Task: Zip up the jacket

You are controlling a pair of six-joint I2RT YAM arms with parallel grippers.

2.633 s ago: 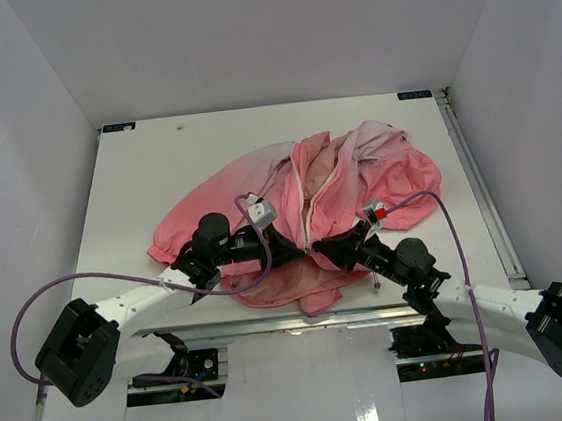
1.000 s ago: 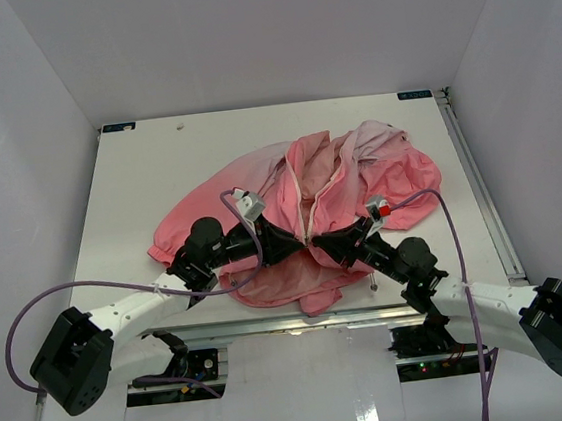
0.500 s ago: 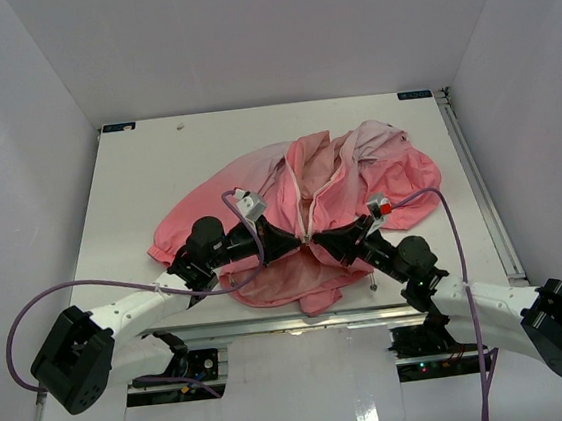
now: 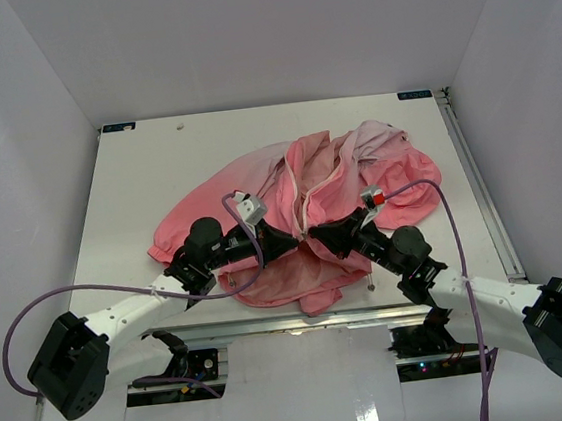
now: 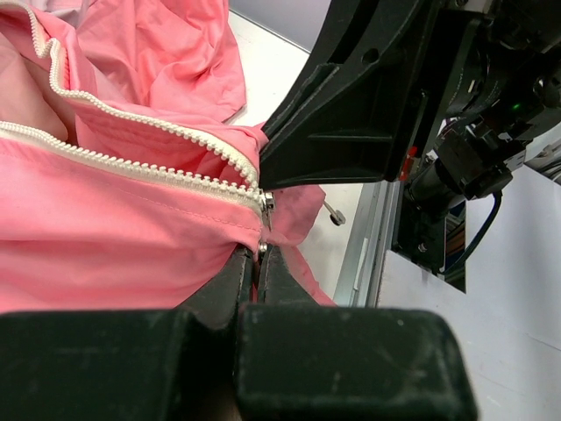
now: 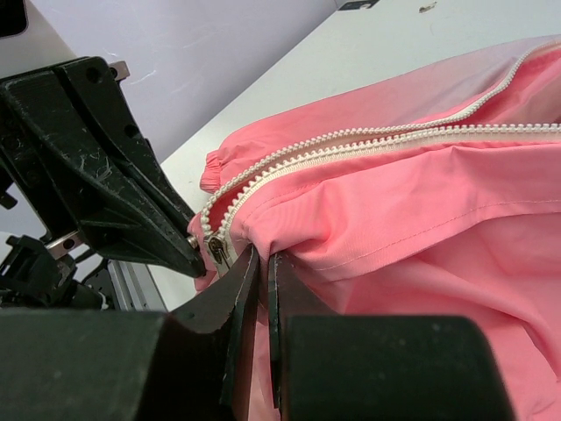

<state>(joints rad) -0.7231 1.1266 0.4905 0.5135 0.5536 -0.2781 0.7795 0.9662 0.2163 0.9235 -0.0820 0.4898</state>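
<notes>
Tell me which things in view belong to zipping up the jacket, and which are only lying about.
Part of the job:
- the jacket, with the small metal cord end at its hem
- its white zipper teeth
- the zipper slider
- the left gripper and right gripper, each pinching fabric beside the slider

Just lying about:
- a dark speck near the far edge
</notes>
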